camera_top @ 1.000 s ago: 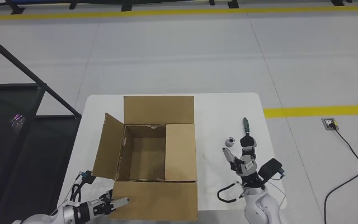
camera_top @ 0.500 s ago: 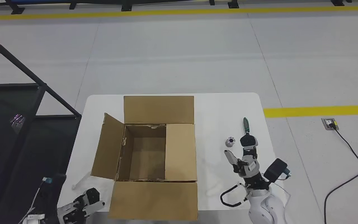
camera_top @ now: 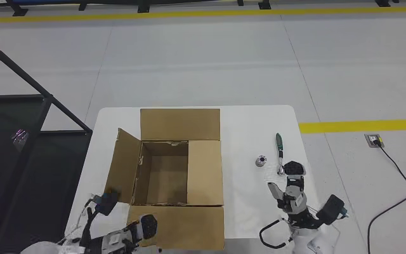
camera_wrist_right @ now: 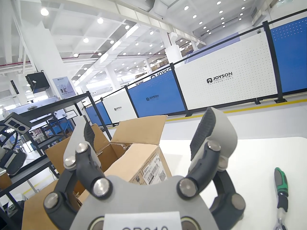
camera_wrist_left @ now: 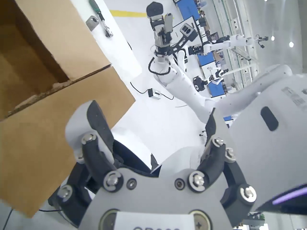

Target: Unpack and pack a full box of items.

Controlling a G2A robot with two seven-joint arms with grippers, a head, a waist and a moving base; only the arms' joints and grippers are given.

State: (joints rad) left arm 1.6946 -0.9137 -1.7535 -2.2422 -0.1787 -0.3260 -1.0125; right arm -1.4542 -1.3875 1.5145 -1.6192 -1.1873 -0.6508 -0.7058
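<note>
In the top view a white table [camera_top: 254, 120] fills the lower middle of the frame, and the cardboard box [camera_top: 166, 178] stands open on its left half. The box's far flap lies folded outward toward the top of the frame, its left flap stands tilted outward, its right flap is folded in over part of the opening, and its near flap lies spread toward the bottom edge. The brown floor of the box shows through the opening. On the bare right half of the table lies a ratchet wrench [camera_top: 279, 152] with a green handle, its handle toward the top of the frame. A small metal block [camera_top: 260, 160] sits just beside the wrench's head, on the side toward the box. The right gripper [camera_top: 283, 180] is in the lower right of the frame, near the wrench's head but apart from it, with its two fingers spread wide and nothing between them. Its own wrist view shows the same spread claw [camera_wrist_right: 148, 130], with the box [camera_wrist_right: 134, 144] beyond it and the wrench [camera_wrist_right: 281, 187] off to one side on the table [camera_wrist_right: 263, 154]. The left gripper [camera_top: 127, 214] is in the lower left of the top view, at the left corner of the near flap. Its fingers also stand wide apart and hold nothing, which the left wrist view [camera_wrist_left: 154, 123] confirms. Whether one finger touches the flap cannot be told. That same view shows the box [camera_wrist_left: 48, 77], the block [camera_wrist_left: 92, 22], the wrench [camera_wrist_left: 100, 17] and, farther off, the raised right gripper [camera_wrist_left: 162, 20].
</note>
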